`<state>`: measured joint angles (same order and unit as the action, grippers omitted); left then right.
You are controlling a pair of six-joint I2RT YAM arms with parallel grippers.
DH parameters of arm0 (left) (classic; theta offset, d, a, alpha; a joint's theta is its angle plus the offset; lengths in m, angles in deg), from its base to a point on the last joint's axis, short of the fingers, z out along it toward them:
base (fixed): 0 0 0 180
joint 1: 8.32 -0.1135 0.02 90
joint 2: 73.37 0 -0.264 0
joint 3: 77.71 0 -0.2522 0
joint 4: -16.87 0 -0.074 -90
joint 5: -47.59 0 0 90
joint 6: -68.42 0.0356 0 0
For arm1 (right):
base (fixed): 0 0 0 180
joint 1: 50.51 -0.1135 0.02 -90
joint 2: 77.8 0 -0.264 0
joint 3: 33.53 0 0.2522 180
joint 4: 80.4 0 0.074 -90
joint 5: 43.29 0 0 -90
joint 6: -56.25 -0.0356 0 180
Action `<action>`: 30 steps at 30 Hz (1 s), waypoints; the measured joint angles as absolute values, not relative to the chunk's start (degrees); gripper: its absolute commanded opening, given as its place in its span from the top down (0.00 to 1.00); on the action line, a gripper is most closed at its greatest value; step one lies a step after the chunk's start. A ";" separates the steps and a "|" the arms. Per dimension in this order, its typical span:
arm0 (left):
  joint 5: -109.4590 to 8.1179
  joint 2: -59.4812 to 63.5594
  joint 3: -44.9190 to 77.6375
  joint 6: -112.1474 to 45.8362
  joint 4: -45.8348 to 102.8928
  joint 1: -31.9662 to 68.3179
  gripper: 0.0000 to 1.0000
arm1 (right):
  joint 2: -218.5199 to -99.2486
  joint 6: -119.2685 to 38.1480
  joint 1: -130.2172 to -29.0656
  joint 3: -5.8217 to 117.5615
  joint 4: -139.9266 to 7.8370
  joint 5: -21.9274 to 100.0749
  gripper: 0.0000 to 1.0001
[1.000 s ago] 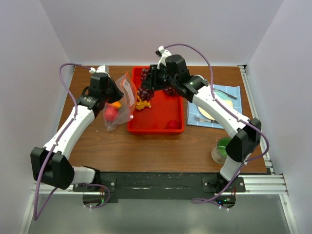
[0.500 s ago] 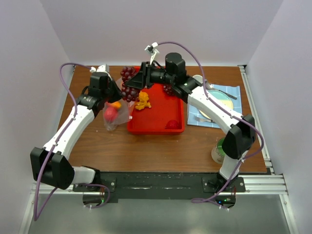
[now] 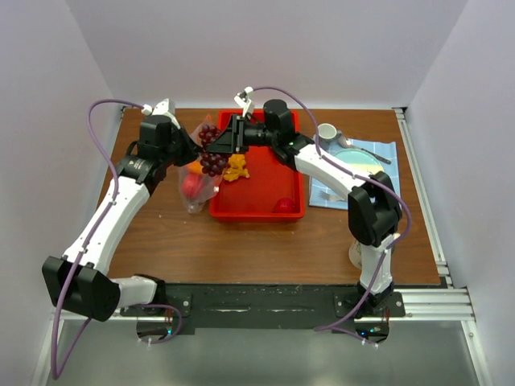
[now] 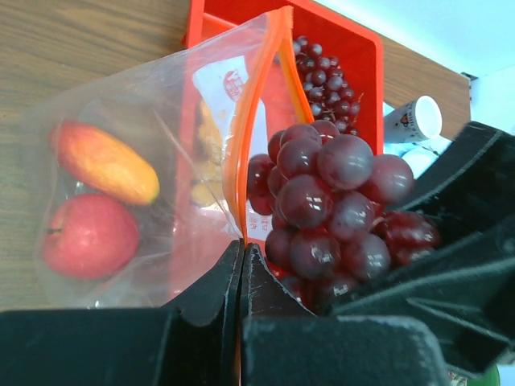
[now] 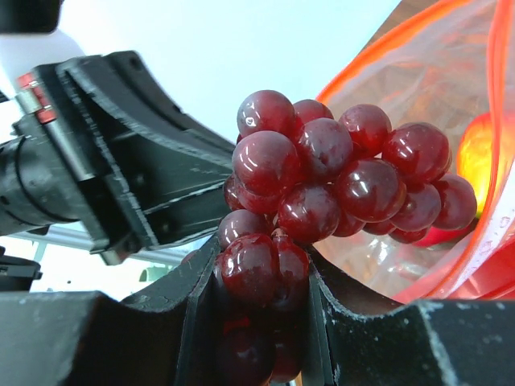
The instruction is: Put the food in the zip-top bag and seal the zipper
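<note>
My left gripper (image 3: 183,146) (image 4: 242,251) is shut on the orange-red zipper (image 4: 240,165) of the zip-top bag (image 3: 193,178) (image 4: 137,169), holding its mouth up beside the tray's left wall. A mango-like fruit (image 4: 105,163) and a red fruit (image 4: 88,236) lie inside the bag. My right gripper (image 3: 219,145) (image 5: 261,269) is shut on a grape bunch (image 3: 212,153) (image 5: 334,177) (image 4: 330,209), held right at the bag's mouth. A yellow-orange cluster (image 3: 236,168), another grape bunch (image 4: 326,72) and a red fruit (image 3: 283,206) stay in the tray.
The red tray (image 3: 261,211) sits at the table's middle. On the right are a blue cloth (image 3: 386,157) with a plate (image 3: 354,161) and cutlery, a white cup (image 3: 327,132), and a green cup (image 3: 358,249) near the front edge.
My right gripper has carried the grape bunch left from the tray, over its left wall, to the bag's mouth. My left gripper has shifted slightly back, still holding the bag.
</note>
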<state>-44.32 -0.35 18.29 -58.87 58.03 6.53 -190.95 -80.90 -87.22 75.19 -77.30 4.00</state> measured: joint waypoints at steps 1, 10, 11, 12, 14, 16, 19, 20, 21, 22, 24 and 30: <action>-44.41 -0.51 18.14 -58.81 58.12 6.53 1.00 | -191.06 -81.23 -87.09 75.19 -77.56 3.93 0.76; -45.41 -1.60 17.92 -58.22 58.88 6.53 1.00 | -192.15 -78.15 -86.28 77.73 -69.01 7.65 0.75; -45.52 -1.64 17.92 -58.15 58.97 6.53 1.00 | -192.45 -77.36 -86.24 78.49 -66.89 8.78 0.75; -45.72 -1.69 17.92 -58.07 59.01 6.53 1.00 | -192.69 -76.66 -86.17 79.17 -65.08 9.81 0.75; -46.20 -1.73 17.92 -57.93 59.01 6.53 1.00 | -193.35 -75.31 -86.13 80.90 -60.73 12.63 0.74; -46.75 -1.73 17.92 -57.89 59.04 6.53 1.00 | -194.07 -74.13 -86.11 83.15 -56.16 15.30 0.73; -47.60 -1.73 17.92 -57.89 58.93 6.53 1.00 | -195.10 -72.16 -86.26 86.89 -49.36 20.48 0.61; -48.02 -1.73 17.96 -57.89 58.84 6.53 1.00 | -195.14 -71.48 -86.50 87.80 -47.33 22.29 0.54; -48.28 -1.73 18.03 -57.89 58.64 6.53 1.00 | -195.14 -70.98 -86.70 88.48 -45.87 23.80 0.51; -48.67 -1.73 18.12 -57.91 58.45 6.53 1.00 | -195.16 -70.35 -87.11 89.49 -44.07 25.68 0.48; -49.55 -1.73 18.44 -57.93 58.05 6.53 1.00 | -195.19 -69.10 -88.12 91.45 -41.08 29.39 0.39; -51.45 -1.45 19.06 -57.98 57.51 6.53 1.00 | -196.63 -66.96 -91.84 97.71 -35.77 37.35 0.27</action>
